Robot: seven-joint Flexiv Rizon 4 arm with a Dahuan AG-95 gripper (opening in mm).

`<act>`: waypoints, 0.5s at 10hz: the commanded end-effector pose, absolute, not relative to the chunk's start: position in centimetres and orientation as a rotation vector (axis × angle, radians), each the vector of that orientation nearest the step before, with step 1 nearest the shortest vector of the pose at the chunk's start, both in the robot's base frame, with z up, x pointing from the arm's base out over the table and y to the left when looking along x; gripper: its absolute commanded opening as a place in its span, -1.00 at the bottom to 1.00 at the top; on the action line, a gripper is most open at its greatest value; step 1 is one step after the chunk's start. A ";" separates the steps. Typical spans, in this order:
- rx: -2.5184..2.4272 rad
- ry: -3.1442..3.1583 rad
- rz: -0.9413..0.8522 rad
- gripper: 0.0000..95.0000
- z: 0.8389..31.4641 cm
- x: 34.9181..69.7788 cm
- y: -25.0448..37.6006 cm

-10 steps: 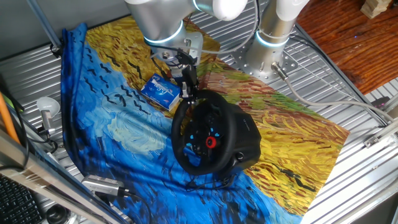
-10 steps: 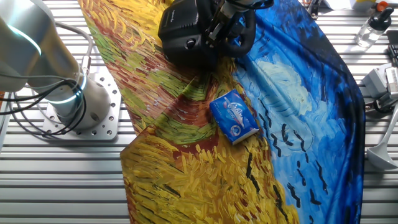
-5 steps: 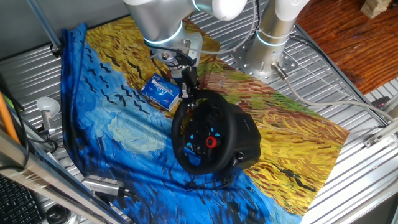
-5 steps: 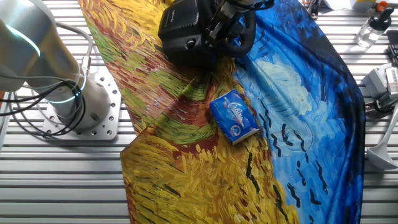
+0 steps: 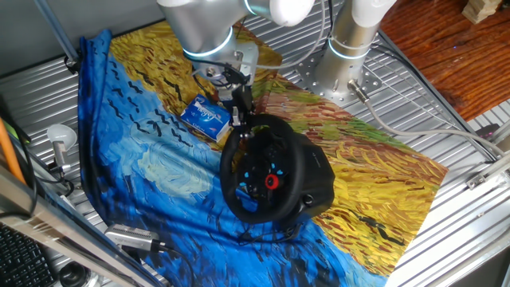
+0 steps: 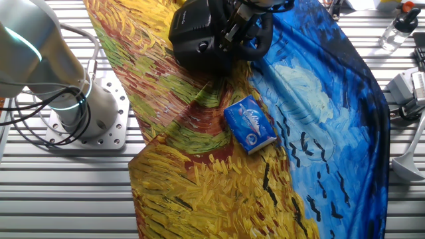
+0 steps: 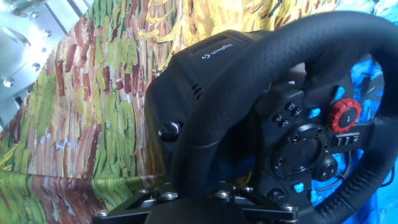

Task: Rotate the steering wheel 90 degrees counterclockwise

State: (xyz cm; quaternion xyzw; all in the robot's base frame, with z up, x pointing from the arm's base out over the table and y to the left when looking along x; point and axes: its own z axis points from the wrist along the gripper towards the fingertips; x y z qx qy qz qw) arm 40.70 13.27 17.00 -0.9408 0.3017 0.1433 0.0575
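The black steering wheel (image 5: pixel 259 171) stands on its bulky black base on the painted cloth, hub with a red round button (image 5: pixel 270 182) and small blue buttons facing the front left. My gripper (image 5: pixel 240 121) reaches down onto the upper left of the rim and is shut on it. In the other fixed view the gripper (image 6: pixel 236 29) sits over the wheel (image 6: pixel 199 33) at the top edge. In the hand view the rim (image 7: pixel 205 149) runs up from between my fingers (image 7: pixel 194 200), with the hub and red button (image 7: pixel 344 113) on the right.
A small blue-and-white box (image 5: pixel 205 117) lies on the cloth just left of the wheel; it also shows in the other fixed view (image 6: pixel 250 124). The blue and yellow cloth (image 5: pixel 151 159) covers the slatted metal table. The arm's base (image 6: pixel 80 113) stands beside the cloth.
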 end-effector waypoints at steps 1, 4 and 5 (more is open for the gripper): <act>-2.837 0.941 0.511 -0.20 17.0 40.9 13.3; -2.830 0.957 0.536 -0.20 17.3 40.8 13.3; -2.834 0.964 0.535 -0.20 17.6 40.8 13.3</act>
